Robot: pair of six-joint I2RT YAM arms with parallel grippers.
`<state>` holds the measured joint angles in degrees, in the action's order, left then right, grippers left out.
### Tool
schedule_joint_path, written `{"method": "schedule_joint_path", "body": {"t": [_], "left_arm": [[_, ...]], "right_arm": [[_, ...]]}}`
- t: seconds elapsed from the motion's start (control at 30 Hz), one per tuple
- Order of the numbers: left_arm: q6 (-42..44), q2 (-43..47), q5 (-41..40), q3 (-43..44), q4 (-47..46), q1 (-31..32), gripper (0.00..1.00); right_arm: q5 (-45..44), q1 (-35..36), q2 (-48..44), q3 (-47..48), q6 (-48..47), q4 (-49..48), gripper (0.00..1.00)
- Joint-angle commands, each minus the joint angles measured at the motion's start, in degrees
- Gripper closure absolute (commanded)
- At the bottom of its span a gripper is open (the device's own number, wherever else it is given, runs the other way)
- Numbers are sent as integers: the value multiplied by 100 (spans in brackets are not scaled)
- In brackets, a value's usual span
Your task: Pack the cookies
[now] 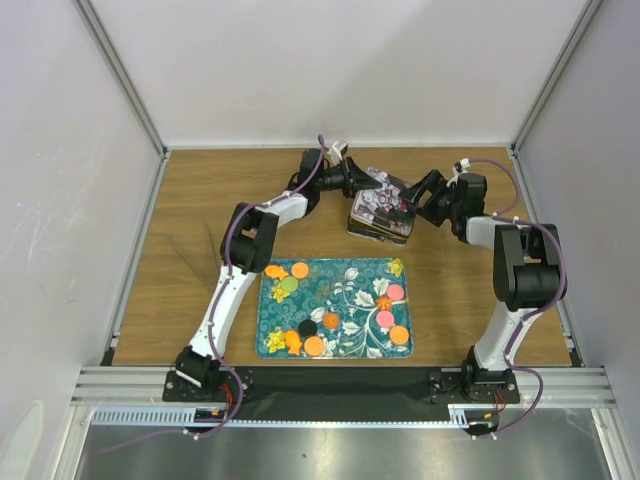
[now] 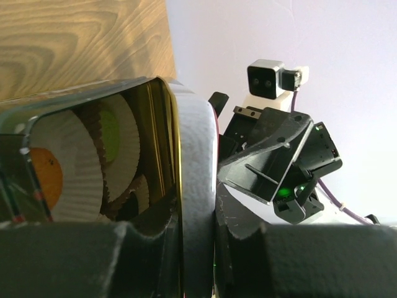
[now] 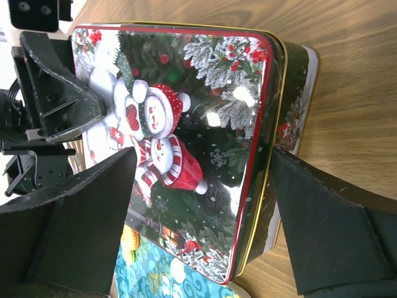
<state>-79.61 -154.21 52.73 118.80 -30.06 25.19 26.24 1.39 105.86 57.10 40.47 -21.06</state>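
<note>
Several cookies lie on the teal flowered tray (image 1: 345,300), among them an orange one (image 1: 300,270), a black one (image 1: 307,328) and a pink one (image 1: 396,292). Behind the tray stands a snowman-printed tin (image 1: 381,212). My left gripper (image 1: 362,183) is shut on the rim of the tin's lid (image 2: 197,161). Inside the tin, white paper cups hold an orange cookie (image 2: 48,177) and a green cookie (image 2: 110,127). My right gripper (image 3: 205,223) stands open, its fingers either side of the snowman lid (image 3: 186,124), which sits askew over the tin base (image 3: 301,93).
The wooden table (image 1: 200,200) is walled in white on three sides, with a metal rail along the near edge. The tray's corner (image 3: 155,273) lies just below the tin in the right wrist view. Both arms reach to the back centre.
</note>
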Motion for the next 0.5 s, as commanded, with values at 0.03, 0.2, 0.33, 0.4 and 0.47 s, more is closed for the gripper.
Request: {"method": "schedule_joint_path", "body": {"t": [0.03,0.2,0.33,0.4,0.47], "left_arm": [[-19,357,-70,-59,-316,-67,76],[-28,383,-87,-112,-412,-76,69],[51,462,-123,-182,-369,-102,64],[112,550,-140,-261,-351,-128,62],[148,620,-131,-331,-342,-163,60]], "right_arm": [[101,46,83,117,40,-259,9],[31,46,127,178,14,-92,15],[4,54,154,214,-4,-3,17],[4,63,154,222,5,5,19],[-13,63,154,222,-4,23,19]]}}
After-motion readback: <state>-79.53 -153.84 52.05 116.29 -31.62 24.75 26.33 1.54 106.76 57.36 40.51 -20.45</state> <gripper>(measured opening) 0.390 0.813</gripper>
